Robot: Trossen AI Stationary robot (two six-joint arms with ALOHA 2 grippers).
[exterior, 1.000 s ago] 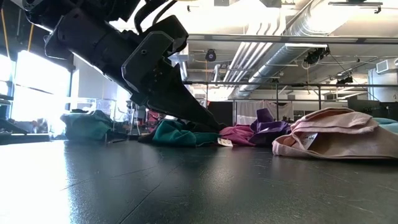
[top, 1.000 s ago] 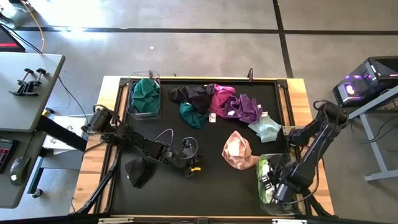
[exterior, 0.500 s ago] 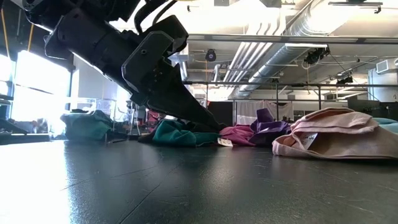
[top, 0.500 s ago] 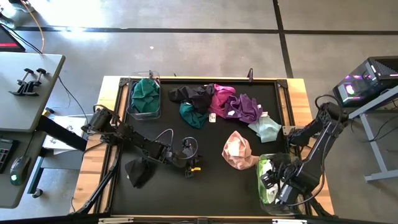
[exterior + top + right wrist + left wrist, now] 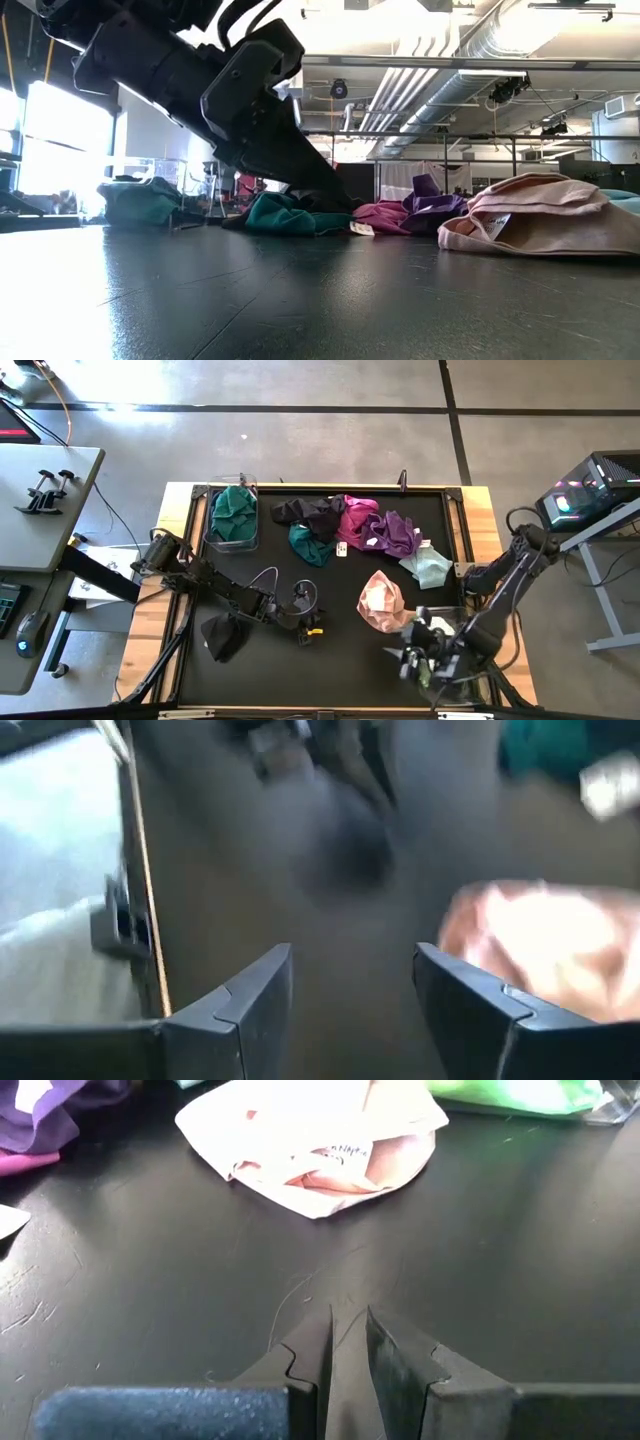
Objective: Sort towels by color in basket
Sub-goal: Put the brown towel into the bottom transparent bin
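The right gripper (image 5: 410, 657) hangs near the front right corner of the counter (image 5: 330, 670), fingers (image 5: 250, 1000) spread wide with nothing between them, just beside the clear basket (image 5: 455, 690) with the lime green towel (image 5: 520, 1095). The pink towel (image 5: 383, 603) lies close by. The left gripper (image 5: 345, 1342) rests low at the middle of the counter, its fingers nearly together and empty. A black towel (image 5: 222, 636) lies beside the left arm. More towels (image 5: 355, 525) are heaped along the far edge, and a teal one (image 5: 235, 512) fills the far left basket (image 5: 212, 540).

End effector (image 5: 352, 982) spread, pink towel (image 5: 545, 935) ahead
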